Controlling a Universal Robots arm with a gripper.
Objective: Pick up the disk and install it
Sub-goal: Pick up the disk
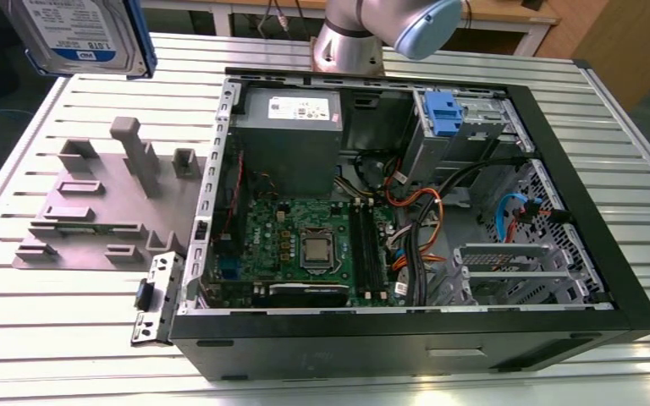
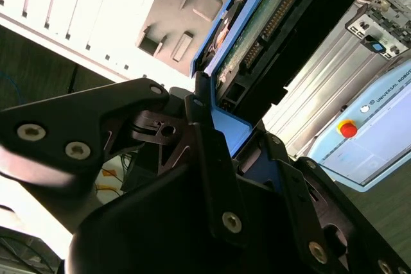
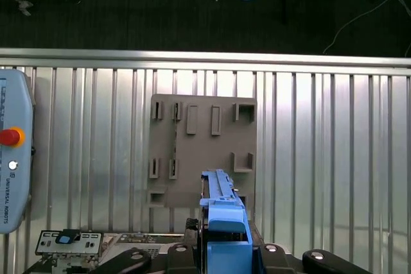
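Observation:
The disk (image 1: pixel 80 34), a silver drive with a blue-and-white label in a blue carrier frame, hangs in the air at the exterior view's upper left, above the table's far corner. In the second wrist view my gripper (image 2: pixel 235 137) is shut on the disk (image 2: pixel 270 24). Its black fingers (image 2: pixel 200 134) clamp the blue frame, and the drive's green circuit board and connector face the camera. In the first wrist view the disk's blue edge (image 3: pixel 223 213) sticks out from my gripper (image 3: pixel 225 251), above the grey fixture plate (image 3: pixel 202 149).
An open computer case (image 1: pixel 596 254) lies on the slatted metal table (image 1: pixel 65 338), with its motherboard, cables and grey power supply box (image 1: pixel 291 127) exposed. A blue clip (image 1: pixel 443 114) sits in the drive bay. The grey fixture plate (image 1: pixel 105 207) lies beside the case. A teach pendant (image 3: pixel 11 152) rests nearby.

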